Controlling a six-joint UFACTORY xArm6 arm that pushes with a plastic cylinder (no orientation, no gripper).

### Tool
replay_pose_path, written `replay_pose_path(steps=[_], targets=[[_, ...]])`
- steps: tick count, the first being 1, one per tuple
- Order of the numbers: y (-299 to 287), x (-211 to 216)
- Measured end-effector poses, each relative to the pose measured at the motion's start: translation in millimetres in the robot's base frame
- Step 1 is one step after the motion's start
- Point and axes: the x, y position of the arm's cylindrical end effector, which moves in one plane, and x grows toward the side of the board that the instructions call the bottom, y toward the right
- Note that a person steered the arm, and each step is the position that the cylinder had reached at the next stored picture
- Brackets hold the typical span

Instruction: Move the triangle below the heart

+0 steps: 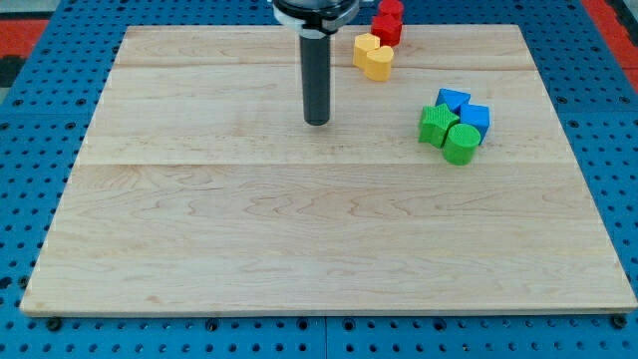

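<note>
Nearest the view's bottom: bare pale wooden worktop (299, 249), resting on a blue pegboard surface (30, 179). Farther up, toward the view's right, a tight cluster of four blocks: green star-like block (436, 125) at the cluster's left, green cylinder (461, 144) at its lower right, touching the star block; blue triangle (452, 100) at the cluster's top, blue cube-like block (477, 120) at its right, pressed against both the triangle and the cylinder. Higher still, near the view's top edge, yellow heart (373, 56), and just above and right of it a red block (388, 22), shape hard to make out, touching or nearly touching the heart. Left of the blocks, dark rod coming down from the view's top, with my tip (317, 122) on open wood, touching nothing. Tip well apart from the blue-and-green cluster, roughly level with it, and below-left of the heart. No jaws on this arm, only the rod, so nothing held. Triangle below and to the right of the heart, packed in among the other three blocks.
</note>
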Motion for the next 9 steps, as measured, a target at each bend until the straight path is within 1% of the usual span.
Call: replay_pose_path(steps=[1,2,3,5,6,7,8,9], targets=[[31.0,-1.2],[75.9,-2.7],[84.9,-35.0],[224.6,-54.9],[239.0,-18.9],[165.4,-7.2],[76.4,-26.7],[157.1,-28.3]])
